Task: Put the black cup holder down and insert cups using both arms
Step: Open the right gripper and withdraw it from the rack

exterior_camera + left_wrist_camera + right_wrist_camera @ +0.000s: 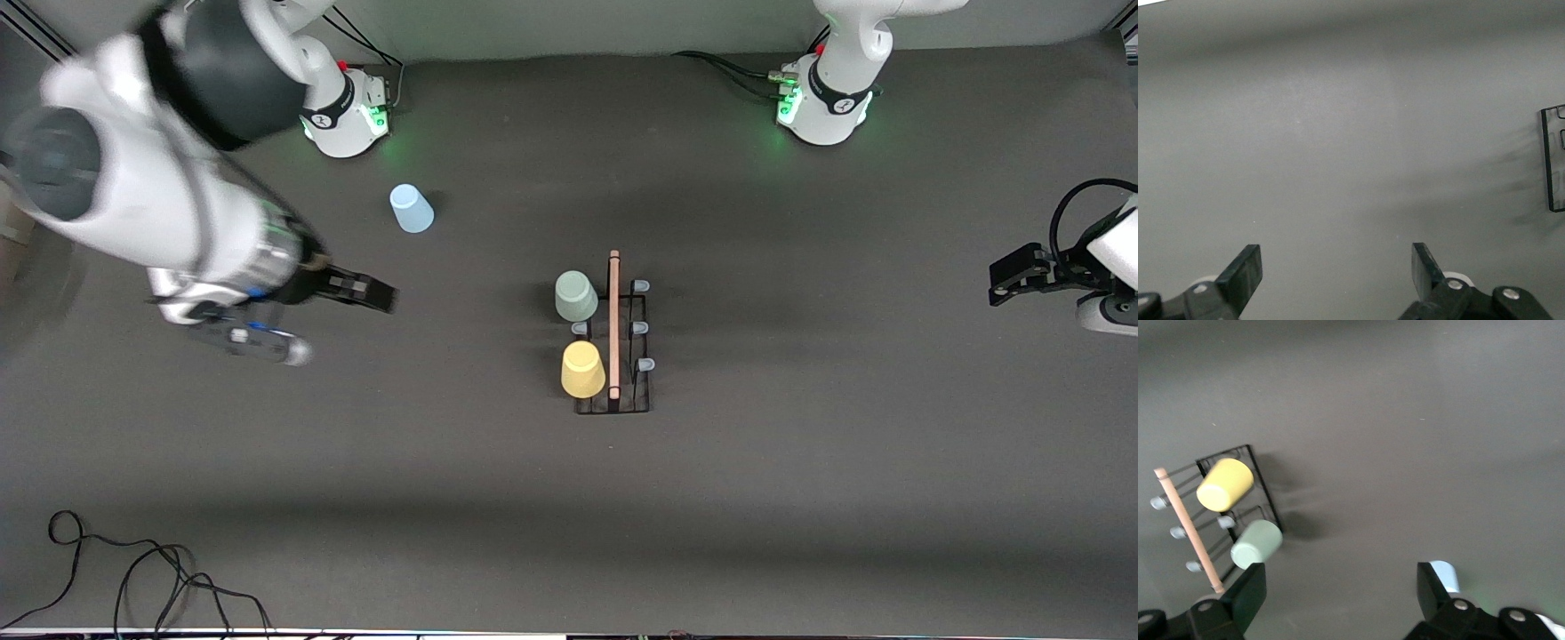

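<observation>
plainly, unmarked cups on black cup holder

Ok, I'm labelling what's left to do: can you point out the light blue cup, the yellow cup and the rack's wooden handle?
light blue cup (411, 208), front view, on its side wall.
yellow cup (582, 369), front view, on its upturned base.
wooden handle (613, 320), front view, at mid-length of the rod.

Front view: high overhead, facing both arm bases, taking in the whole table. Wrist views: lower, nearer, angled down past open fingers. Shared with front view: black cup holder, only its edge in left wrist view.
</observation>
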Robot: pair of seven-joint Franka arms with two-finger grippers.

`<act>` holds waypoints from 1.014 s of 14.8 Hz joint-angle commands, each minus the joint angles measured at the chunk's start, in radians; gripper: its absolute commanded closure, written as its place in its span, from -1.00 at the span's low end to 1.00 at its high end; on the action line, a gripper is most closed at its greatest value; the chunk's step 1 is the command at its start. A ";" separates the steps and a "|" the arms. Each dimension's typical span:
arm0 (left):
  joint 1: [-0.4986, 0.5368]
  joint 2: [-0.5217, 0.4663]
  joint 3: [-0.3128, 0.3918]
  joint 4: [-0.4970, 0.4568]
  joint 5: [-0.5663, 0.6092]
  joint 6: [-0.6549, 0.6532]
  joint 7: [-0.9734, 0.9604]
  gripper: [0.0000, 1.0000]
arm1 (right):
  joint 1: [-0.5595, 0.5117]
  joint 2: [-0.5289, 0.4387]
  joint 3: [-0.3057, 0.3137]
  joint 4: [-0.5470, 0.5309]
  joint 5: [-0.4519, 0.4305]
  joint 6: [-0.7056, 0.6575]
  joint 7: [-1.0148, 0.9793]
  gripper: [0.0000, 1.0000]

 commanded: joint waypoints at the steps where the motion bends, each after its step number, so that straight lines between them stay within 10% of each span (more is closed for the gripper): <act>1: -0.008 -0.002 0.003 0.000 0.007 0.004 -0.015 -1.00 | -0.004 -0.060 -0.083 -0.032 -0.012 -0.074 -0.160 -0.99; 5: -0.009 -0.002 0.003 0.001 0.007 0.007 -0.022 -1.00 | 0.001 -0.139 -0.222 -0.097 -0.047 -0.125 -0.373 -0.99; 15: -0.006 -0.001 0.003 -0.003 0.005 0.013 -0.065 -1.00 | 0.016 -0.212 -0.254 -0.248 -0.174 0.024 -0.427 -0.99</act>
